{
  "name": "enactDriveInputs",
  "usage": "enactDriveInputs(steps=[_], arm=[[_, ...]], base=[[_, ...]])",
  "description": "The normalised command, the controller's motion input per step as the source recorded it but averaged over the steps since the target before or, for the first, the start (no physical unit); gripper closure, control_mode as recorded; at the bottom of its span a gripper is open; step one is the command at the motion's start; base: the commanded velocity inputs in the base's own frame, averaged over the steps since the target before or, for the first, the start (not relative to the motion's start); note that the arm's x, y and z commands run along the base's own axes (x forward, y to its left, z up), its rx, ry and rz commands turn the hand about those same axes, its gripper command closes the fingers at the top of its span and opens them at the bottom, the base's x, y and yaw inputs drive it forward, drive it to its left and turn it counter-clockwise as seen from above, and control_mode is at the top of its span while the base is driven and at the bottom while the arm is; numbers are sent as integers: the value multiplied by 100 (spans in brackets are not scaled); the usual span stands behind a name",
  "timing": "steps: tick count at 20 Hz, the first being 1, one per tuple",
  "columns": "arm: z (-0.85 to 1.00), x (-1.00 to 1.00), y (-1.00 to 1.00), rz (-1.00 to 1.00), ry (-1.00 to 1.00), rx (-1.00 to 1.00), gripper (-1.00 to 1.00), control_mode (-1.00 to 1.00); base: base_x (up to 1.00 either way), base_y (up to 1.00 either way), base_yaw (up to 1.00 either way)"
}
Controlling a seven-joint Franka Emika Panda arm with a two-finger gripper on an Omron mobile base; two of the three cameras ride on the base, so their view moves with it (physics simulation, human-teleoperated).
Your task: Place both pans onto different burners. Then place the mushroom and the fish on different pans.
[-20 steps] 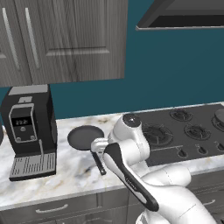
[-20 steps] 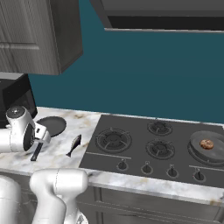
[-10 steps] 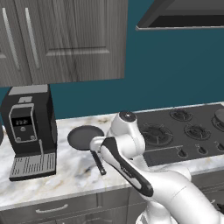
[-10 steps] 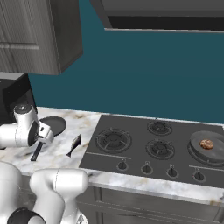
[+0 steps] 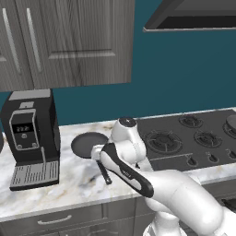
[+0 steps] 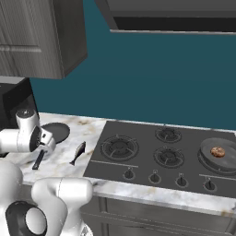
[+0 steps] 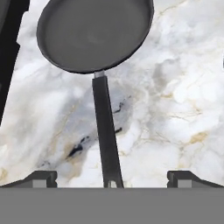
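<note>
1. The gripper (image 7: 111, 178) stood fully open and held nothing; its two fingertips (image 7: 39, 178) showed far apart at the bottom of the hand view.
2. The handle (image 7: 106, 140) of the first pan (image 7: 94, 33) ran down the middle of the hand view and ended between the fingertips, touching neither.
3. That pan (image 5: 87, 144) lay on the marble counter (image 5: 69, 184) at centre left of the left base view, just right of the coffee machine (image 5: 31, 138).
4. The fish (image 6: 78, 153) lay on the counter at lower left of the right base view, between that pan and the cooktop (image 6: 152, 173).
5. The second pan (image 6: 220, 154) sat on the far right burner, with the mushroom (image 6: 217, 151) in it.
6. The front left burner (image 6: 120, 146) was bare.
</note>
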Motion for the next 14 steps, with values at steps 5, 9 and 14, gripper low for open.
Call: enactDriveInputs(steps=[5,9,14], arm=[[-30,4,12,0,0,-4,-100,-100],[-27,1,1,0,0,-1,-100,-100],[-19,3,0,0,0,0,-100,-100]], base=[[0,0,0],[0,0,0],[0,0,0]])
